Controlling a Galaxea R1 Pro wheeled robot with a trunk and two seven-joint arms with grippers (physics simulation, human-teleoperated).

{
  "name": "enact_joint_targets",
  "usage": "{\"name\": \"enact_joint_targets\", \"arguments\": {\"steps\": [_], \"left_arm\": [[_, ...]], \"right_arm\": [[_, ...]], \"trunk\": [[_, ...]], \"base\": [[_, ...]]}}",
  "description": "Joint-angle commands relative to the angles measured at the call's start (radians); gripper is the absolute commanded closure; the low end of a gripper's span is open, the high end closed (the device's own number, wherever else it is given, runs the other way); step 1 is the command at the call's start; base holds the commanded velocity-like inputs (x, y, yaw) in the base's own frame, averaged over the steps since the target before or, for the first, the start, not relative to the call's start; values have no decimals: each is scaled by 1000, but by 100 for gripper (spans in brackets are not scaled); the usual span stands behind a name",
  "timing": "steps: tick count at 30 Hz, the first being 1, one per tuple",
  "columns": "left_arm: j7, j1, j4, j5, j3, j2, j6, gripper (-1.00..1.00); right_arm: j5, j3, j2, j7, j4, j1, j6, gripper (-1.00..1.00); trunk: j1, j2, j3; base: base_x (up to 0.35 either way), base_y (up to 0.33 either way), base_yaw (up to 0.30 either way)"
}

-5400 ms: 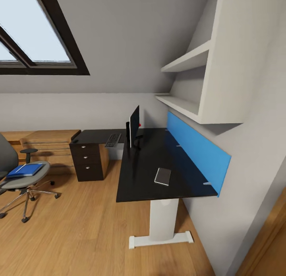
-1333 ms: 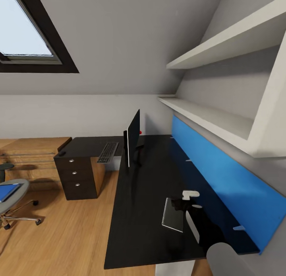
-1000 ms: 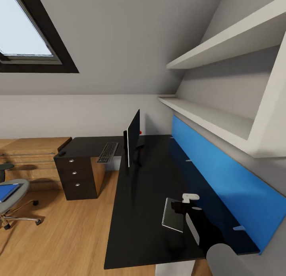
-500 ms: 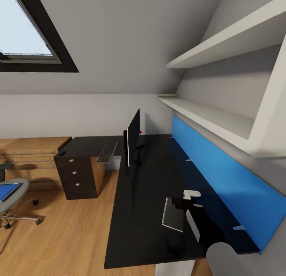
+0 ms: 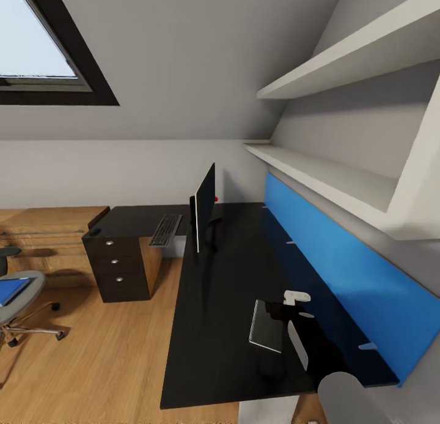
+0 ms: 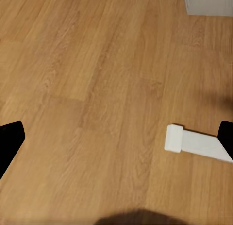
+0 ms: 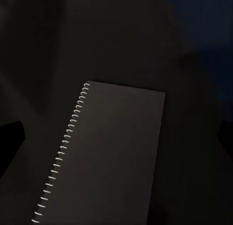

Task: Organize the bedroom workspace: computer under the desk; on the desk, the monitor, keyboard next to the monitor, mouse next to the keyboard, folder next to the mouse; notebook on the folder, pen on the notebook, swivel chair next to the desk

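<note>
My right pincer hangs over the black bench, its fingers wide apart. The notebook lies flat on the bench right under it, between the fingers, not touched.

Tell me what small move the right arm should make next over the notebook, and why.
Probably lower the right gripper onto the notebook and close on its edge. The gripper sits open just above it on the desk, and the notebook must end up on the folder, which lies on the swivel chair.
</note>
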Motion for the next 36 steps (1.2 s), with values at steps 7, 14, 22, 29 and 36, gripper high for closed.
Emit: {"name": "enact_joint_targets", "arguments": {"steps": [7,14,22,29,36], "left_arm": [[0,-1,0,-2,7,0,-3,-100],[0,-1,0,-3,8,0,-4,-100],[1,-1,0,-2,11,1,-5,-100],[1,-1,0,-2,12,2,-6,-100],[1,-1,-1,-2,12,2,-6,-100]], "right_arm": [[5,-10,0,0,-2,-1,6,-100],[5,-12,0,0,-2,-1,6,-100],[5,-13,-1,0,-2,-1,5,-100],[5,-12,-1,1,-2,-1,4,-100],[5,-12,-1,1,-2,-1,3,-100]], "trunk": [[0,-1,-13],[0,-1,-24],[0,-1,-37],[0,-1,-48],[0,-1,-60]], "base": [[0,0,0],[0,0,0],[0,0,0],[0,0,0],[0,0,0]]}}
